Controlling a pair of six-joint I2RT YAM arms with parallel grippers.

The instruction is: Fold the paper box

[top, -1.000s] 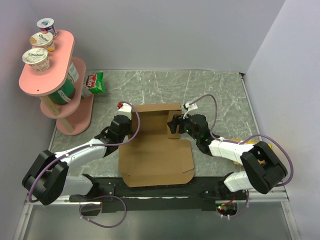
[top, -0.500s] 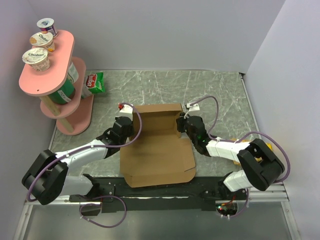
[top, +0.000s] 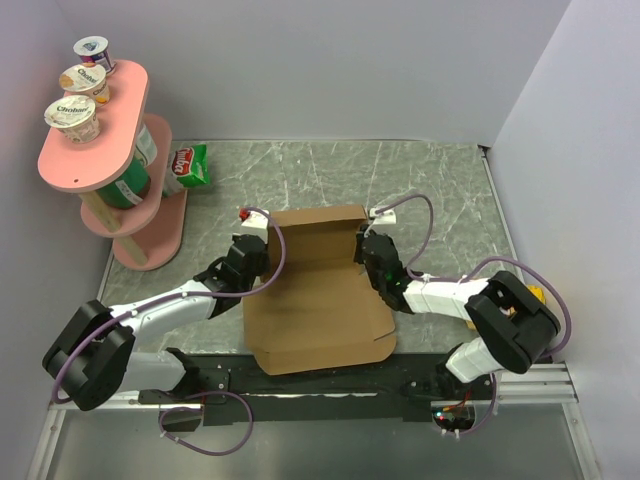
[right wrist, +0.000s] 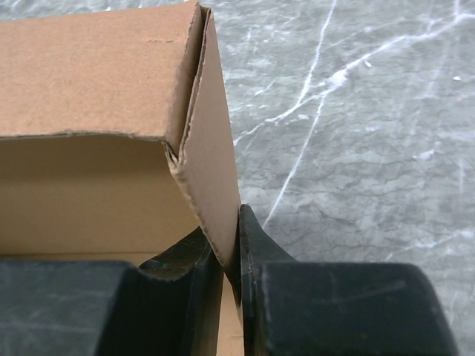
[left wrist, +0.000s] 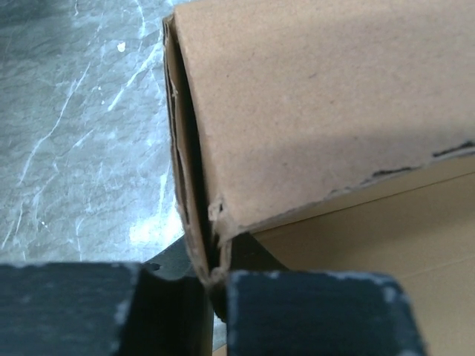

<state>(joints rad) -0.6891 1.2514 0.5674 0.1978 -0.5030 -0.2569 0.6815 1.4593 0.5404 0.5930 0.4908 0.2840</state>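
**Status.** The paper box (top: 315, 300) sits on the grey marbled table (top: 440, 190), between the 2 arms, and is partly formed. At its far end 1 back wall (top: 318, 225) stands up, with a side wall raised at each of its 2 corners. The wide near panel (top: 315, 330) lies flat and open, and its front flap is not yet turned up. We judge that closing this panel over is the main step left, so the fold is roughly at its midpoint.

**Tools.**
- The left gripper (left wrist: 215, 278) is narrow and pinches the left side wall (left wrist: 182, 148) between its fingers.
- The right gripper (right wrist: 231, 259) is likewise narrow and is clamped on the edge of the right side wall (right wrist: 215, 170).

**Material.**
- The box is plain brown corrugated cardboard, matte and faintly fibrous.
- The cut edges are ragged, as from perforations.
- The left wall shows 2 layers folded together with a dark gap between them.
- The right corner crease is crisp but slightly crushed at the fold.
- The panels look flat and stiff, and the creases run straight.
- The table is smooth, with white veins and some glare.
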